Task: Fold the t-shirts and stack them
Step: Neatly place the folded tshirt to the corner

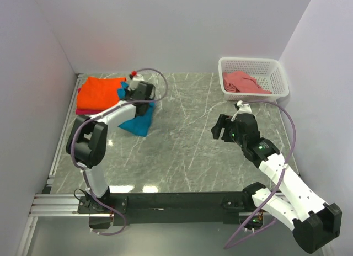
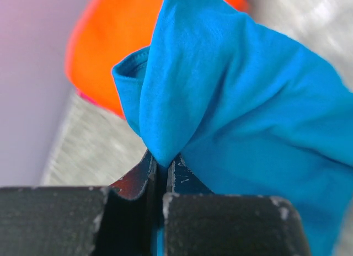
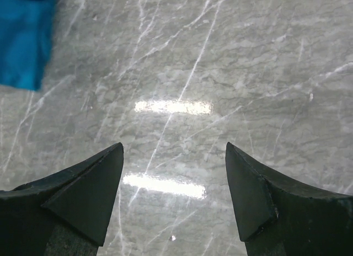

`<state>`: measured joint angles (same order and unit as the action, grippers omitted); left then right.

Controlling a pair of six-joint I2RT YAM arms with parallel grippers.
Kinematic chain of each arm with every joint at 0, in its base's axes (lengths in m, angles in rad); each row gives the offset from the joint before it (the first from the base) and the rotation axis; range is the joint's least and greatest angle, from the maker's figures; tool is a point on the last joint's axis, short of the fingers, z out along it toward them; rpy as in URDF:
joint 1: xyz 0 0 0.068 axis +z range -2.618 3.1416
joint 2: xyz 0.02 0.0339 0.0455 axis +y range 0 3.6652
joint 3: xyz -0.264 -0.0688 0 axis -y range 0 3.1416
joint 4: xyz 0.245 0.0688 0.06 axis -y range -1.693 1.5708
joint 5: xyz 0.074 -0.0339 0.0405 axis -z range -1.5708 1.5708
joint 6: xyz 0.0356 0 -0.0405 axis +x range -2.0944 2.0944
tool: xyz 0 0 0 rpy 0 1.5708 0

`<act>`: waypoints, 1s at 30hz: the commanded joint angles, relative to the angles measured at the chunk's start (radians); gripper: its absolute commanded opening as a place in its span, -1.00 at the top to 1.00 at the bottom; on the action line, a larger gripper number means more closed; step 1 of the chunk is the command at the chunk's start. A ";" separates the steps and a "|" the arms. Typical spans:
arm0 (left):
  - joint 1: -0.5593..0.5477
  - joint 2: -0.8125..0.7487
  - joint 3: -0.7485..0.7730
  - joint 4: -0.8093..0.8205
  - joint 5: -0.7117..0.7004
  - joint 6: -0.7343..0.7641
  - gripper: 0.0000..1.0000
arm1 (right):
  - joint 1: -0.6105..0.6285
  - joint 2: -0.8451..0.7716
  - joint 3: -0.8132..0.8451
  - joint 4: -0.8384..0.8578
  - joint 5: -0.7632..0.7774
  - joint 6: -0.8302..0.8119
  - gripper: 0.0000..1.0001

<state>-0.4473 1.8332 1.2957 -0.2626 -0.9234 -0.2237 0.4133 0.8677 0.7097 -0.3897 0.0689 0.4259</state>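
Note:
The teal-blue t-shirt (image 1: 138, 122) hangs bunched at the back left of the table, partly against the folded orange t-shirt (image 1: 99, 92). A magenta t-shirt (image 1: 83, 111) shows as a thin edge under the orange one. My left gripper (image 1: 144, 91) is shut on a pinched fold of the teal-blue t-shirt (image 2: 220, 101), with the orange t-shirt (image 2: 110, 41) behind it. My right gripper (image 1: 219, 127) is open and empty over bare marble right of centre; it (image 3: 174, 156) sees a teal-blue corner (image 3: 25, 41) at its far left. A salmon-pink t-shirt (image 1: 244, 82) lies in the basket.
A white lattice basket (image 1: 278, 74) stands at the back right corner. Grey walls close the left, back and right sides. A metal rail (image 1: 58, 156) runs along the table's left edge, and the arm bases sit on the black bar at the near edge.

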 commanded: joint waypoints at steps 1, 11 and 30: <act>0.076 -0.083 0.004 0.255 -0.042 0.262 0.99 | -0.011 -0.029 -0.019 0.011 0.043 -0.026 -0.62; 0.202 -0.015 0.143 0.382 0.087 0.509 0.99 | -0.019 0.020 -0.035 0.025 0.042 -0.019 -0.64; 0.390 0.057 0.339 0.174 0.369 0.290 0.99 | -0.024 0.031 -0.020 0.003 0.035 -0.013 -0.64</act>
<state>-0.1101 1.8488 1.5738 -0.0799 -0.6346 0.1429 0.3985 0.9123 0.6785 -0.3893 0.0868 0.4175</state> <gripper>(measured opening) 0.061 0.819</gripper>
